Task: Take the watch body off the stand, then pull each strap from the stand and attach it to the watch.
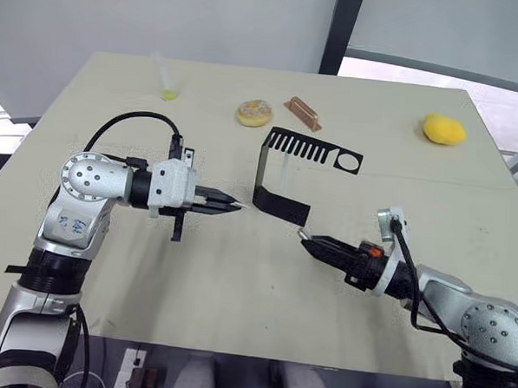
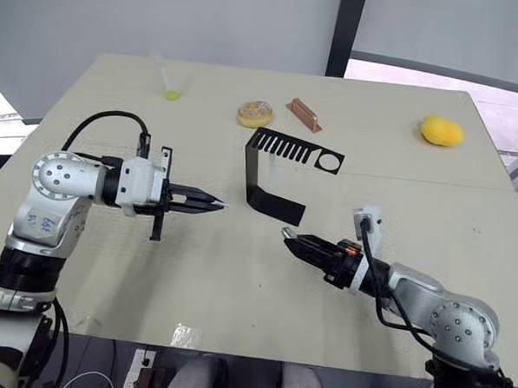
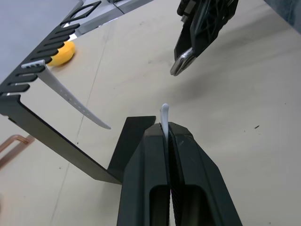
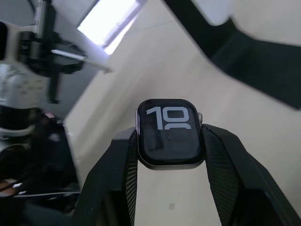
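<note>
A pale table (image 1: 237, 280) carries the scene, with the robot's two arms reaching in from the near edge toward a black stand (image 1: 282, 173) set between them. The stand sits just beyond both sets of fingertips, its slotted top plate raised over a flat foot.

The left gripper (image 1: 232, 205) is clamped on a white strap (image 3: 164, 113), whose tip pokes out between the closed fingers, just short of the stand's foot. The right gripper (image 1: 307, 239) is closed on the watch body (image 4: 169, 133), pinching the small black case by its sides with the lit screen facing the wrist camera. The two grippers point at each other and are near but not touching.

A second strap (image 3: 70, 96), white and dotted with holes, hangs from a slot in the stand's top plate, off to the side of the left gripper.

Judging by this layout, the watch body is off the stand and one strap has been pulled free. Left to do: seat the held strap into the watch, then draw the hanging strap out and fit it too.

Well beyond the grippers lie a doughnut (image 1: 254, 113), a copper-coloured block (image 1: 303, 113), a yellow lump (image 1: 443, 129) and a clear tube with a green end (image 1: 166, 78).
</note>
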